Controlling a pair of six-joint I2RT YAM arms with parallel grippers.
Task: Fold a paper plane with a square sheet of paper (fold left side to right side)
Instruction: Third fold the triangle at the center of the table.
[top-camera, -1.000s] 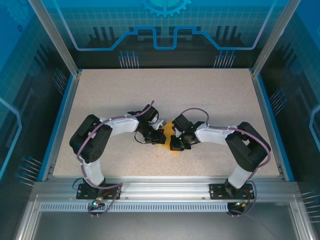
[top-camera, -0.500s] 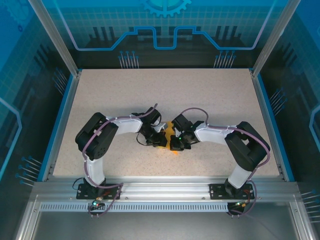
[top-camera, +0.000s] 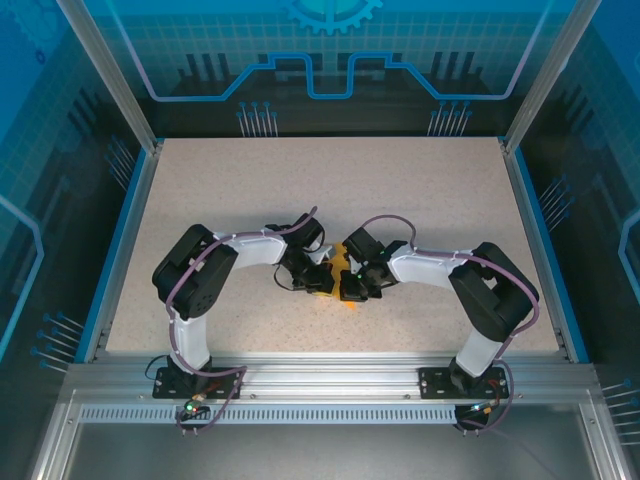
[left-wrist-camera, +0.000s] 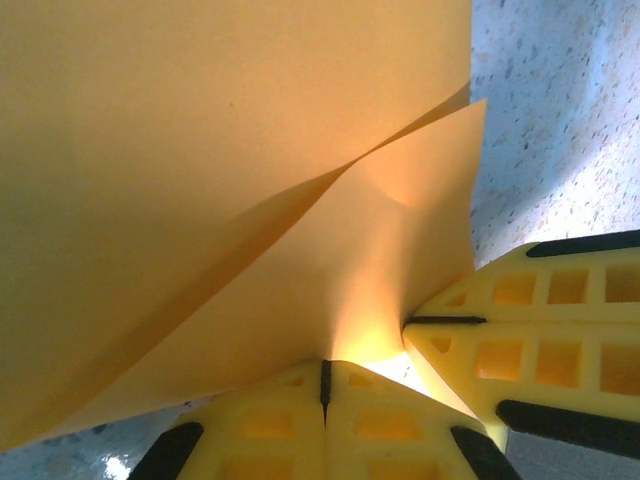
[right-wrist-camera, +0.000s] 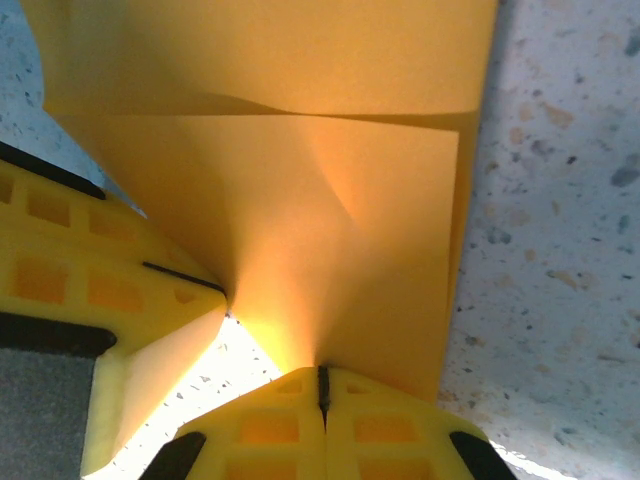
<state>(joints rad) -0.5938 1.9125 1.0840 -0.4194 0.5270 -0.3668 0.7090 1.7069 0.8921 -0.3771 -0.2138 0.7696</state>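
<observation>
Top view: the left hand (top-camera: 322, 286) and right hand (top-camera: 348, 291) meet near the middle of the table (top-camera: 420, 190). The orange sheet (top-camera: 338, 262) sits between them, with wide bare table behind and to both sides.

Left wrist view: the left hand's yellow fingers (left-wrist-camera: 270, 420) are clamped on the sheet's near edge. The right hand's fingers (left-wrist-camera: 520, 340) pinch it just beside them. Two layers gape at the right edge.

Right wrist view: both hands are pressed tight on the sheet. Its right edges lie nearly aligned, beside bare table.
</observation>
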